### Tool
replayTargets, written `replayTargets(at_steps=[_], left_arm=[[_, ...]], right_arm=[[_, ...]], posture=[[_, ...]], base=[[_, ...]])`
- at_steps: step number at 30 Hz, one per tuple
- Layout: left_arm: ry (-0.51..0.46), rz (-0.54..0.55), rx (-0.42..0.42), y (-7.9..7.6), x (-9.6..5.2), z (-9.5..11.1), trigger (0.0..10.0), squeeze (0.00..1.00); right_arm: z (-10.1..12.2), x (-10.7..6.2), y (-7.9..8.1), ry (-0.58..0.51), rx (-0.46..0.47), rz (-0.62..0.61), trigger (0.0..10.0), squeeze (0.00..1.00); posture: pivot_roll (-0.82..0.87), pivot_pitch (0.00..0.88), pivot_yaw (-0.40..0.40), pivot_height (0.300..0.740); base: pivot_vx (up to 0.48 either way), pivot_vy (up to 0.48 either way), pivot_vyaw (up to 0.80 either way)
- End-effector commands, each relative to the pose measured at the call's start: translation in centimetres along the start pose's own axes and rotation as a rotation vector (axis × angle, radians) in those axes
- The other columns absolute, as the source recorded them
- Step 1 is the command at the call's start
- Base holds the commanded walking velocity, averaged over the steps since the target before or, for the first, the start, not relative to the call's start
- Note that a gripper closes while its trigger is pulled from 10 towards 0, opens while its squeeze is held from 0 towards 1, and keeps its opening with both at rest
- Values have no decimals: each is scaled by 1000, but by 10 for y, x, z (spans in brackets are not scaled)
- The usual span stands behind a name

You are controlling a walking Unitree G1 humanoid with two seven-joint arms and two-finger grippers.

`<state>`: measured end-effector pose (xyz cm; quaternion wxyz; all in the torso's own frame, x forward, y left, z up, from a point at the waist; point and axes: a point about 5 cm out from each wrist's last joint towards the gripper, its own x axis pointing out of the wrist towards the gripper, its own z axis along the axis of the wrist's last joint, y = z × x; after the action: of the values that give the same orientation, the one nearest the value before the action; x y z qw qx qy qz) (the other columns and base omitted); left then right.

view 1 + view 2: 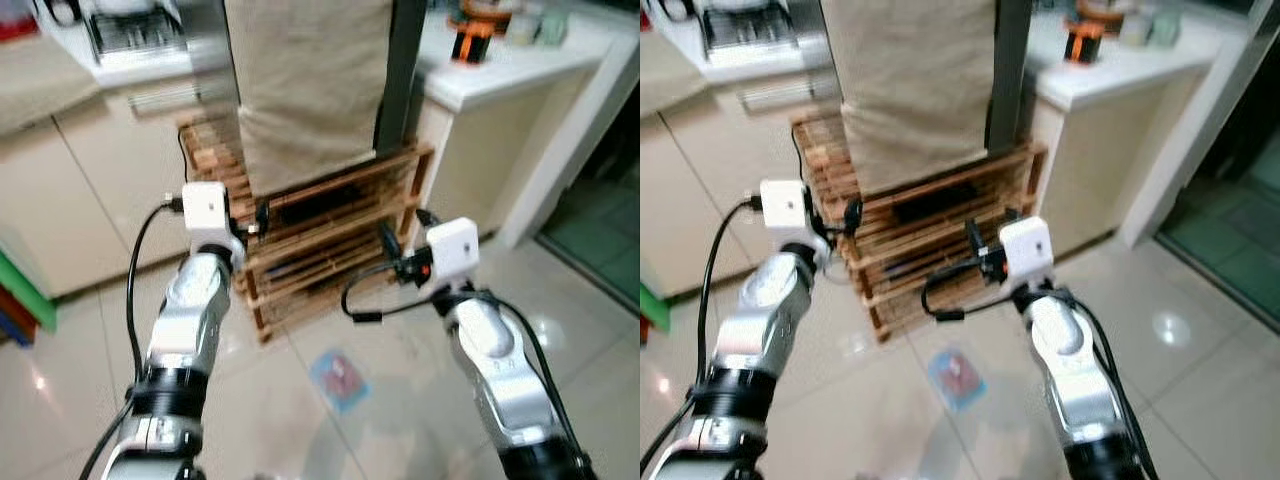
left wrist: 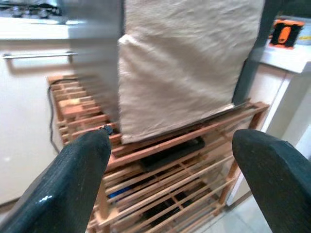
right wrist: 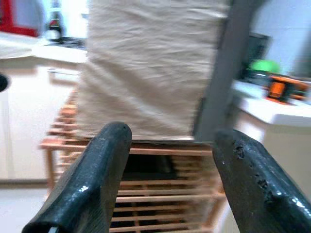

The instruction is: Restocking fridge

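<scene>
I have both arms raised in front of me, pointed at the fridge (image 1: 310, 80), which stands draped in a beige cloth (image 2: 184, 68) on top of a slatted wooden rack (image 1: 330, 240). The cloth hangs down over the fridge's front, so I can't see a door or handle; a dark grey edge of the fridge shows along the cloth's right side. The left claw (image 2: 170, 179) is spread wide, its black fingers (image 2: 73, 179) far apart, and between them I see the cloth's lower hem and the rack's shelves. It holds nothing. The right claw (image 3: 170, 179) is also open with nothing in it, aimed at the same cloth and rack from a little further right. Both claws are apart from the fridge, not touching it. A dark flat object lies on the rack's upper shelf just under the cloth. On the tiled floor (image 1: 420, 380) between my arms lies a small blue packet (image 1: 338, 378). To the right, the white desk (image 1: 500, 75) carries an orange and black item (image 1: 472, 42). The views are somewhat blurred.
</scene>
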<state>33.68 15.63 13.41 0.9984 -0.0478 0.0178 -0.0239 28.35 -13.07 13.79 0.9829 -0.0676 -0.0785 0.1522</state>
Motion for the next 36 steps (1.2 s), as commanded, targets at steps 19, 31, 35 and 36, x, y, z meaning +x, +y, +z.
replayTargets(at_steps=[19, 31, 35, 36], left_arm=[[-2, 23, -53, 2, 5, 1, 10000, 0], [-20, 18, -33, 1, 9, 5, 10000, 0], [-23, 17, -31, 0, 9, 5, 10000, 0], [-26, 17, -31, 0, 9, 6, 10000, 0]], right_arm=[[-1, -2, -39, 27, 76, -181, 10000, 0], [-3, 1, -49, 36, 75, -216, 10000, 0], [-5, 2, -53, 43, 78, -233, 10000, 0], [-7, 1, -54, 50, 90, -242, 10000, 0]], posture=[[-150, 5, 46, 740], [-149, 0, 41, 740], [-148, 0, 40, 740], [-147, 0, 38, 740]], base=[[205, 272, -276], [0, 480, -737], [0, 480, -738], [0, 480, -706]])
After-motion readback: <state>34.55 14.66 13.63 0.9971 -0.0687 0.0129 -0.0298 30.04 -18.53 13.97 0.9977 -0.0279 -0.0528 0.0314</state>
